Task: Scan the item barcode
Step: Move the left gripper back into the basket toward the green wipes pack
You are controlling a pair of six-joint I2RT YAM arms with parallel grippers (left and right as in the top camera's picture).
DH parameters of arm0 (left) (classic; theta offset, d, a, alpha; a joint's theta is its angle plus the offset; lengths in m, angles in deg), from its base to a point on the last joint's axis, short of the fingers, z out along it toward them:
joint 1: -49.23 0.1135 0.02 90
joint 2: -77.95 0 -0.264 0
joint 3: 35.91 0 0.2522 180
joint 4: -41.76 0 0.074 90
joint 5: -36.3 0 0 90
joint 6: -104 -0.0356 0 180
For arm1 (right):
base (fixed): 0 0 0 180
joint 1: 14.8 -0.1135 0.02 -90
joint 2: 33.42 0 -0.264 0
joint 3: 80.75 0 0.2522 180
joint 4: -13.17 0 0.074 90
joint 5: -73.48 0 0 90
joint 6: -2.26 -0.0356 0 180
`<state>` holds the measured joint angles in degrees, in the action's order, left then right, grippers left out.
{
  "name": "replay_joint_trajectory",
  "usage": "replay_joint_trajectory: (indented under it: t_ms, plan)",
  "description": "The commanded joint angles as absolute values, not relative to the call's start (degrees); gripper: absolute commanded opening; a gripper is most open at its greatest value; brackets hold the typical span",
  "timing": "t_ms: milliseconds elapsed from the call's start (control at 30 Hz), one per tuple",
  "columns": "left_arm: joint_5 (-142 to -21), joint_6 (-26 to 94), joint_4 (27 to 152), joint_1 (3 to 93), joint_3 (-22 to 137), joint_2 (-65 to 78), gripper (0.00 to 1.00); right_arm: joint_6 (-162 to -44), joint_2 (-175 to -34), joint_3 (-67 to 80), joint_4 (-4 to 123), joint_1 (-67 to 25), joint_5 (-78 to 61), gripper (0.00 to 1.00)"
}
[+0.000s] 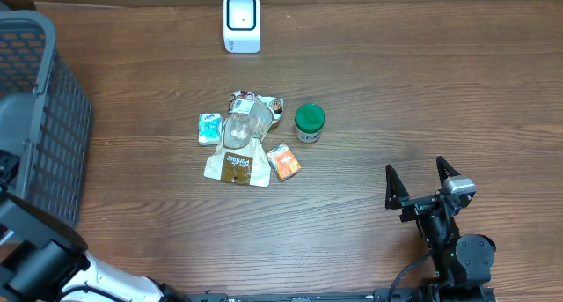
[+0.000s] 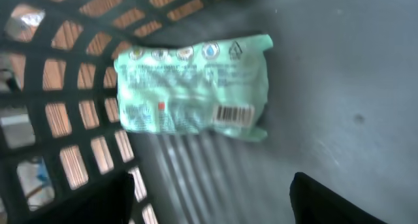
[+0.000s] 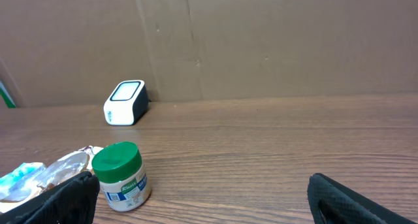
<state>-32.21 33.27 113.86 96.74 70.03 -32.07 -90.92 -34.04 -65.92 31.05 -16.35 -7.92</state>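
Left gripper (image 2: 209,204): jaws set wide, nothing btwn them, nothing held. Only its two dark fingertips are seen, at the bottom corners of the left wrist view. It is hung inside the dark grey plastic lattice basket (image 1: 53,126) at table left.

Directly beneath, a mint-green printed plastic packet (image 2: 192,83) is laid flat on the basket floor, black barcode (image 2: 233,114) face up, clear of the fingers. View blurred; print not legible.

Right gripper (image 1: 414,167): spread fully, empty, parked near-right above the brown wooden table (image 1: 440,91), well apart from all items.

Table ctr, a cluster is noted: small green-lidded jar (image 1: 309,122), teal packet (image 1: 209,128), cream-and-brown pouch (image 1: 237,165), orange packet (image 1: 283,161), plus a clear wrapper on top, not identifiable. White box-shaped scanner (image 1: 241,22) is stood at the far edge; nothing is presented to it.

Progress (judged): one item is still in the basket, so prob. unscanned. At least four are out on the table. Next pick is to be made from the basket.
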Motion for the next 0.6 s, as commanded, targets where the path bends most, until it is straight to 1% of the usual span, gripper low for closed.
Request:
replay_joint_trajectory:
  t_ms: [0, 167, 367, 567]
  plan:
    - [-26.0, 30.2, 111.9, 96.9, 69.2, -35.3, 0.78, -90.9, -33.6, -66.5, 30.9, -16.2, -7.9, 1.00]
    - [-26.2, 28.5, 109.1, 96.9, 69.2, -38.8, 0.77, -90.9, -33.6, -66.5, 30.9, -16.2, -7.9, 1.00]
    - [-26.1, 27.3, 107.3, 96.9, 69.2, -41.1, 0.73, -90.9, -33.6, -66.5, 30.9, -16.2, -7.9, 1.00]
    - [-23.1, 26.7, 104.5, 97.4, 69.2, -41.9, 0.76, -90.9, -33.6, -66.5, 30.9, -16.2, -7.9, 1.00]
